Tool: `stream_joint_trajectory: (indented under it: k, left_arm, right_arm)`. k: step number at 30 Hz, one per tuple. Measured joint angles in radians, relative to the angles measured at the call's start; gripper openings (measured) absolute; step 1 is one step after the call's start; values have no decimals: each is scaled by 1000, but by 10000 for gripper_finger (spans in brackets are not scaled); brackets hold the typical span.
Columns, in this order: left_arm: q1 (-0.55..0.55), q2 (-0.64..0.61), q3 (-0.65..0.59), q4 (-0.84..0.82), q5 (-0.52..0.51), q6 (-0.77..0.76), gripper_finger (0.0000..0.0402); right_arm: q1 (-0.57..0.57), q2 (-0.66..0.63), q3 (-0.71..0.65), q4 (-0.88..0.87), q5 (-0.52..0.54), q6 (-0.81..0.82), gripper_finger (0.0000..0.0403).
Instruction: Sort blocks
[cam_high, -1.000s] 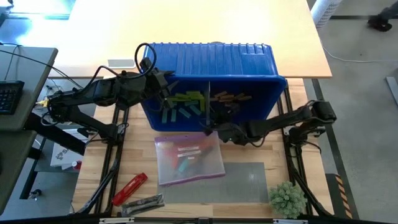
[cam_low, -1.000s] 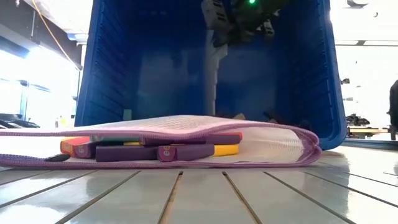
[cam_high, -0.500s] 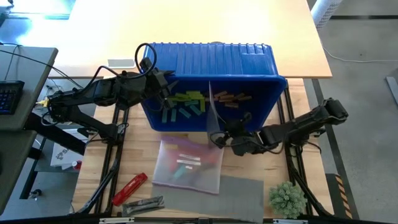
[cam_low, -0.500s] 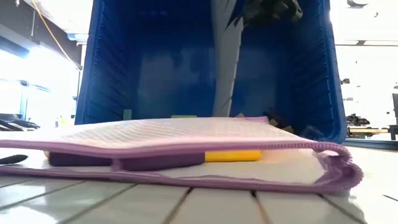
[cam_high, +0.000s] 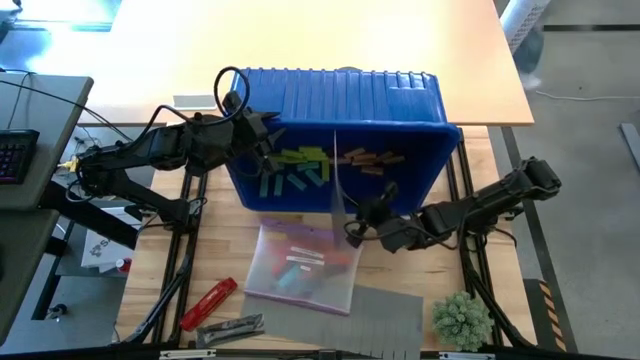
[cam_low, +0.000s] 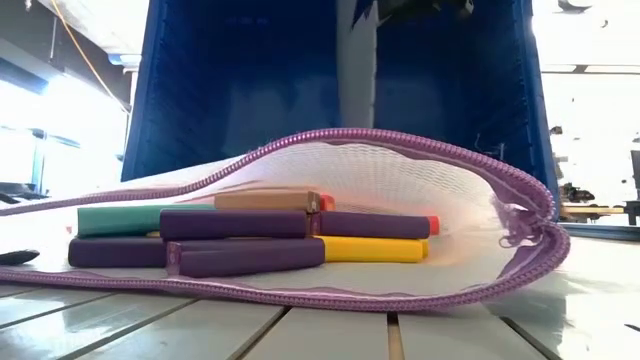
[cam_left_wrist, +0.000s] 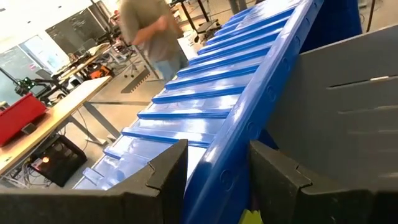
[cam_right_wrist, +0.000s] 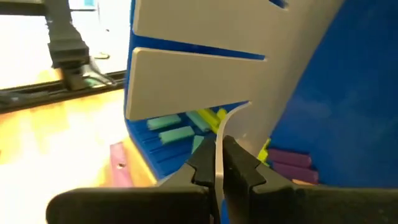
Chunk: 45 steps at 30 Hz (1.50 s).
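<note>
We see a big blue plastic bin (cam_high: 400, 95) tipped on its side on the wooden table (cam_high: 215, 255), with its open mouth toward us. A thin grey divider sheet (cam_high: 336, 170) splits the bin into two parts. In the left part lie lime yellow-green and teal blocks (cam_high: 295, 168). In the right part lie tan wooden blocks (cam_high: 368, 157).

The left gripper (cam_left_wrist: 211, 177) holds the top wall of the bin. One finger is on each side of the blue wall, so its jaws are grasping the bin.

The right gripper (cam_right_wrist: 217, 163) is at the front of the bin, about halfway up. Its jaws are clenched on the near edge of the grey divider sheet.

In front of the bin lies a see-through mesh pouch with a purple zipper edge (cam_low: 520, 215). Its mouth gapes open in the low view. Inside it are more blocks (cam_low: 250, 238): purple, teal, tan and yellow ones, lying flat in a small pile and touching each other.

Near the front left of the table lies a long red tool (cam_high: 208, 303). A flat grey mat (cam_high: 385, 320) lies beside the pouch, and a small green plant (cam_high: 462, 320) sits at the front right corner.
</note>
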Motion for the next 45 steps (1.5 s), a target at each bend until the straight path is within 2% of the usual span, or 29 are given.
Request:
stream_joint_trajectory:
  k: [5,9,14,19,29,34,40,45]
  left_arm:
    - [-1,1,0,-4,-12,-21,140]
    - [0,2,-1,-8,-24,-35,140]
    - [0,6,-1,-7,-43,-37,140]
    - [0,8,-1,-6,-61,-37,140]
    - [-4,9,-1,-9,-75,-53,140]
    - [-4,9,-1,-8,-76,-53,140]
    - [-4,9,-1,-3,-87,-53,140]
    - [-5,8,-1,1,-88,-72,140]
  right_arm:
    - [29,-15,1,3,-29,-85,0]
    - [59,-61,11,34,-48,-95,0]
    - [86,-104,8,-18,-53,-93,1]
    - [109,-156,8,-90,-179,-44,0]
    - [110,-224,6,-539,-503,246,0]
    - [96,-194,6,-715,-508,287,0]
    - [23,-72,6,-731,-569,148,0]
    - [8,67,6,-732,-645,50,0]
